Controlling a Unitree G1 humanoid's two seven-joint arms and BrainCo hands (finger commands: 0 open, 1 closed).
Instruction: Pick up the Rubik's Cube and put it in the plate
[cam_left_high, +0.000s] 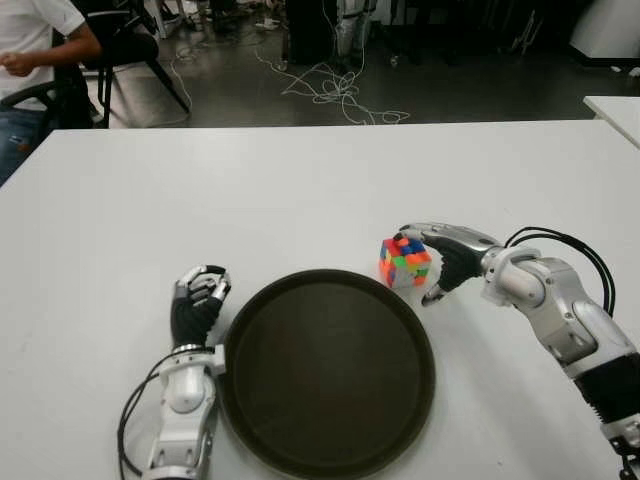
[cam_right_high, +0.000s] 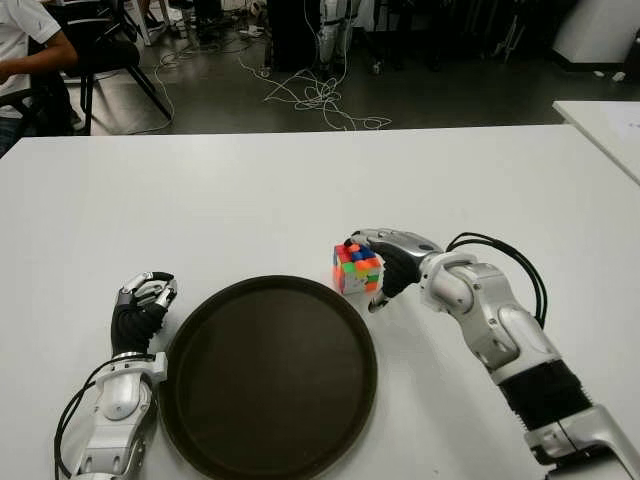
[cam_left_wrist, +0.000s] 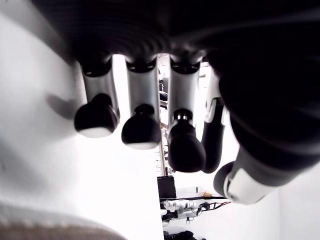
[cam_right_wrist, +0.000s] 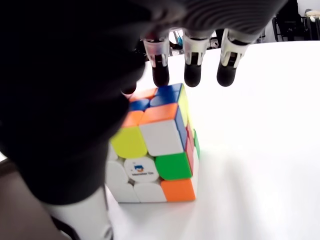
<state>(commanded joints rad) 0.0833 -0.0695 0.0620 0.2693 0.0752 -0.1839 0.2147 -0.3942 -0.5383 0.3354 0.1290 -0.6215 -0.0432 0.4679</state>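
Rubik's Cube (cam_left_high: 405, 261): stands on the white surface (cam_left_high: 300, 190), just beyond the far right rim of the plate and outside it; scrambled faces show orange, green, yellow, blue and white.
Plate (cam_left_high: 400, 420): dark, round and shallow, lying on the surface between the two arms, with nothing in it.
Right robot hand (cam_left_high: 448, 257): reaches in from the right, arched over the cube's top and right side; in the right wrist view three dark fingertips (cam_right_wrist: 194, 76) hang just past the cube's far top edge, spread and not pressed on it, while the thumb side sits close against the near face. The cube sits flat on the surface, not lifted, and no closed grip shows.
Left robot hand (cam_left_high: 198, 298): shows just left of the plate's rim, fingers curled inward over an empty palm; the left wrist view shows bent fingertips (cam_left_wrist: 142, 133) with nothing held.
Background: a seated person (cam_left_high: 35, 45) at the far left, cables (cam_left_high: 335, 90) on the floor.
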